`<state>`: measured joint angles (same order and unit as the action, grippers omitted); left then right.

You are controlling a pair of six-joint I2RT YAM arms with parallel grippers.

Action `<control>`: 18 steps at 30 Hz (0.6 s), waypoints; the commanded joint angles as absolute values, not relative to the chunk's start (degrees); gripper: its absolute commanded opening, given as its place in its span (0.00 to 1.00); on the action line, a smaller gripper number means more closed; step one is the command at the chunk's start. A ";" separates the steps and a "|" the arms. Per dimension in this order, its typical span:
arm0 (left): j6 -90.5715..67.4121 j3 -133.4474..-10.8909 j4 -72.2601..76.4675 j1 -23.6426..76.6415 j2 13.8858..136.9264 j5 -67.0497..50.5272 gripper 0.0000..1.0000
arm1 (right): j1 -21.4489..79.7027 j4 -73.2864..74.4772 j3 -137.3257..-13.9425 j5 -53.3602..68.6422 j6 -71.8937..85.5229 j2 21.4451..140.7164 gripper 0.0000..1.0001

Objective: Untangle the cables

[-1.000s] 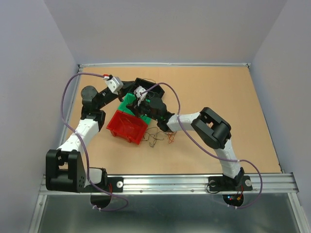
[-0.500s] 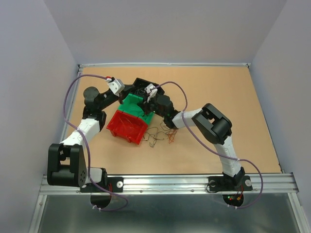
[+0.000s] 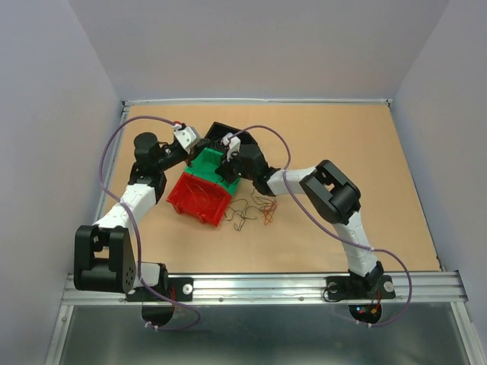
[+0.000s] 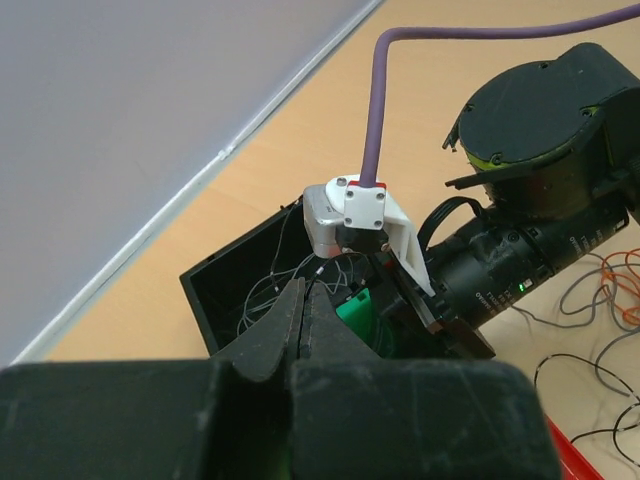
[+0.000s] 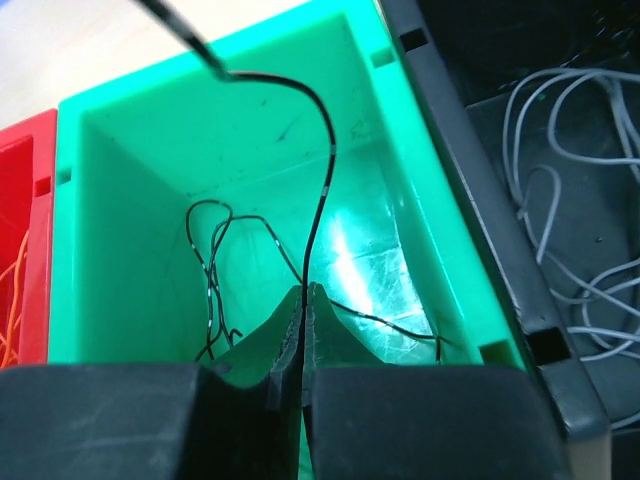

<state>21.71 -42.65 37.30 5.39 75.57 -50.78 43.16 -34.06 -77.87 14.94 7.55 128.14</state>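
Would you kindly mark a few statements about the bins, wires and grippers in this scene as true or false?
1. The green plastic bin sits between the red plastic bin and the black plastic bin. True.
2. The black plastic bin holds orange wires. False: it holds pale grey wires.
3. The right gripper is shut on a thin black wire above the green plastic bin. True.
4. The left gripper is wide open. False: it is shut.
5. Every wire is in a bin. False: a loose tangle of wires lies on the tan table beside the red plastic bin.
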 commanded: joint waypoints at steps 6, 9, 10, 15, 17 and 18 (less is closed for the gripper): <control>28.91 -47.11 27.26 5.10 74.70 -47.73 0.00 | 43.33 -22.23 -84.11 16.43 7.12 129.38 0.16; 30.23 -48.86 23.49 5.10 76.46 -47.55 0.00 | 43.33 -24.60 -81.57 16.44 6.77 126.57 0.27; 30.67 -49.39 22.25 5.10 76.99 -47.64 0.00 | 43.33 -25.57 -80.61 16.52 6.85 125.69 0.29; 36.73 -53.26 14.06 5.19 80.07 -49.31 0.00 | 43.24 -31.72 -74.71 15.03 7.29 119.10 0.49; 38.23 -54.49 10.47 5.10 81.21 -48.96 0.00 | 43.33 -33.56 -72.25 14.16 7.29 117.43 0.54; 39.62 -54.84 9.68 5.18 81.47 -48.78 0.00 | 43.33 -34.27 -71.38 13.98 7.21 116.73 0.54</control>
<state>34.02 -51.40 15.88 5.39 80.51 -47.83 43.20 -27.79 -74.72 15.46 7.44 121.97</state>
